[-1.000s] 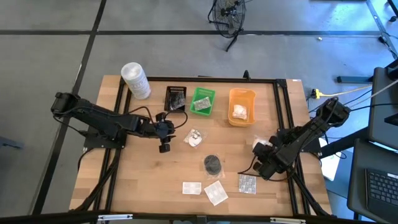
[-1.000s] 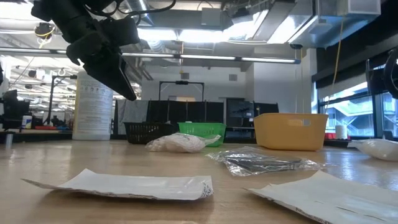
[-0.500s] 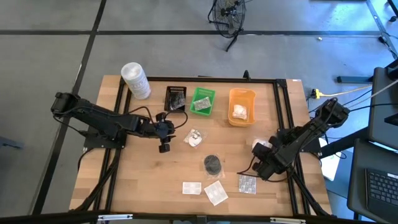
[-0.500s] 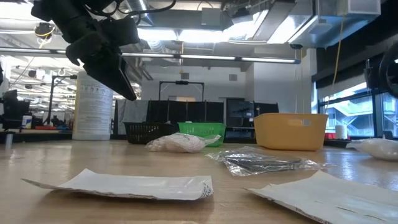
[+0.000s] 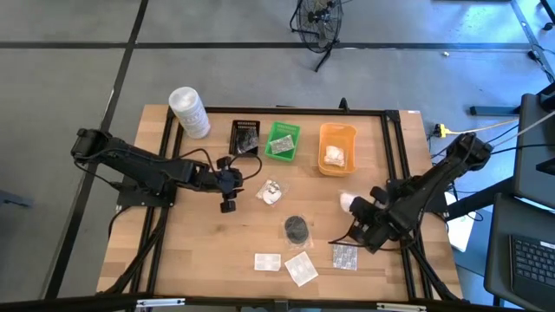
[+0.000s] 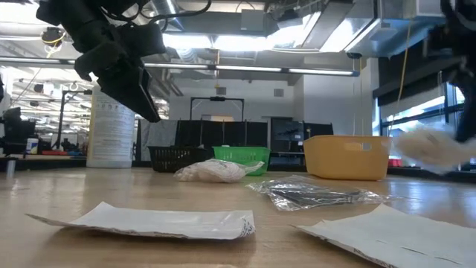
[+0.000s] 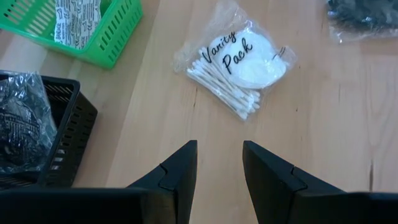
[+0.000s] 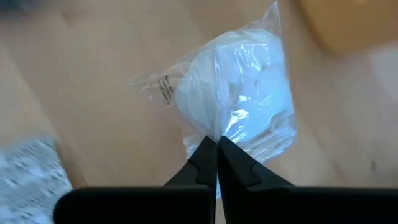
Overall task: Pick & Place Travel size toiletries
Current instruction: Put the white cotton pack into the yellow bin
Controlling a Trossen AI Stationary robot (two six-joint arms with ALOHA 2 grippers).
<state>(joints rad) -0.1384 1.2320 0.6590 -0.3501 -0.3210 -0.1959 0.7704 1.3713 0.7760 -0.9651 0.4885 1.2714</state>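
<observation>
My right gripper is above the table's right half, shut on a white lumpy clear-wrapped bundle. My left gripper hovers open left of centre, just short of a clear pack of cotton swabs and pads that lies flat on the wood. Also flat on the table are a black round pad, two white sachets and a blister pack. More items sit in the black tray, the green tray and the orange tray. My right gripper pinches the bundle's clear wrap between its two fingertips, at the edge of the bundle nearest the gripper, coming from above at a slant. The bundle is lifted clear of the table and hangs beyond the fingertips.
A tall white tub stands at the far left corner. The three trays line the far side. A black frame runs along the table's edges. Bare wood lies between the swab pack and my right gripper.
My right gripper has risen with the white bundle, which lay on the table a second ago and now hangs clear of it. Gripper and bundle have also shifted slightly toward the table's left.
</observation>
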